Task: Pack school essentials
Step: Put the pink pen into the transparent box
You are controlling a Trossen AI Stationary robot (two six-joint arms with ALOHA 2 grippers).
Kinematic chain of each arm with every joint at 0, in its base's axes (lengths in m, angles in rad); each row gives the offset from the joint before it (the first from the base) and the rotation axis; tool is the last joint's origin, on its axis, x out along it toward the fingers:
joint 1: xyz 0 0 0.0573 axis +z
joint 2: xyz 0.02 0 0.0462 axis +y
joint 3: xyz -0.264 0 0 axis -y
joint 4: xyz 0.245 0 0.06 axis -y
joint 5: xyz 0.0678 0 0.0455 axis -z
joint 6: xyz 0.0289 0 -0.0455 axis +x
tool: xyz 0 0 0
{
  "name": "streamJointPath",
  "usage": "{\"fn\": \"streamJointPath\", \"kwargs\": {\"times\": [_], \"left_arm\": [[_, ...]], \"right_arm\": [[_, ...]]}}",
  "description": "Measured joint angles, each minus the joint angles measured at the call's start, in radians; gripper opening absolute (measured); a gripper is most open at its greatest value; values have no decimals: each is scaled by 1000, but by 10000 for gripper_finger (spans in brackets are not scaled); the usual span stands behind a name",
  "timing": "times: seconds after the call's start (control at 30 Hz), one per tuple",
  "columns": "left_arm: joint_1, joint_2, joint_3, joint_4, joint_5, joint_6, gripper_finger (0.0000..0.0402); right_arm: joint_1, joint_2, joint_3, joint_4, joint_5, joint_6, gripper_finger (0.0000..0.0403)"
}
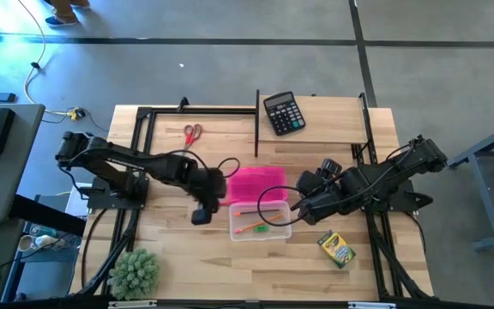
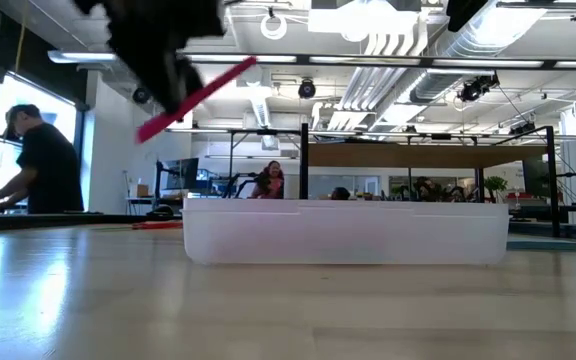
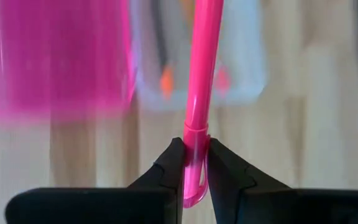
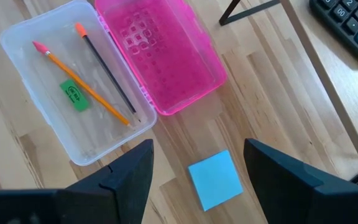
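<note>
Two arms: both over the desk (image 1: 187,257), left tool (image 3: 191,165) at work, right tool (image 4: 194,158) hovering.
Left tool: clenched on the pink pen (image 3: 201,81), gripped near its capped end, shaft sticking forward past the fingers (image 3: 225,171).
Pink pen, place: held in the air, clear of the desk, just off the left end of the clear box (image 1: 260,221); tilted in the low view, one end higher than the other.
Right tool: released, jaws spread wide, nothing between them, poised above the light-blue square (image 4: 216,179).
Clear box: open, pink lid (image 4: 160,53) folded back flat beside it; already holding two pencils (image 4: 101,78) and a small green piece (image 4: 74,94).
Left outside: light-blue square on the desk next to the lid, crayon box (image 1: 336,248) near the front edge, red-handled scissors (image 1: 192,132) toward the back, well apart from the box.
Not for packing: black calculator (image 1: 283,112) at the back, fuzzy green plant ball (image 1: 135,272) at the front corner.
Step in hand, judged: carrying the pen over the box for release.
Doing it well: bring the pen fully over the tray, turn it to lie along the long side like the pencils, lower until close to the floor, then let go, so neither end hangs over the rim or bounces out.
Risk, judged: pen held near one end, so likely to swing or tip on release; also little room between the two arms at the box.
</note>
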Motion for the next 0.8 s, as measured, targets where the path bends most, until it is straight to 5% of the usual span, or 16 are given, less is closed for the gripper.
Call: {"fn": "streamJointPath", "kwargs": {"times": [0.5,0.8], "left_arm": [[-41,193,253,94,-65,61,39],[-41,353,277,81,-44,29,40]], "right_arm": [[0,-1,0,-2,-3,-10,241],[0,-1,0,-2,-11,-8,241]]}}
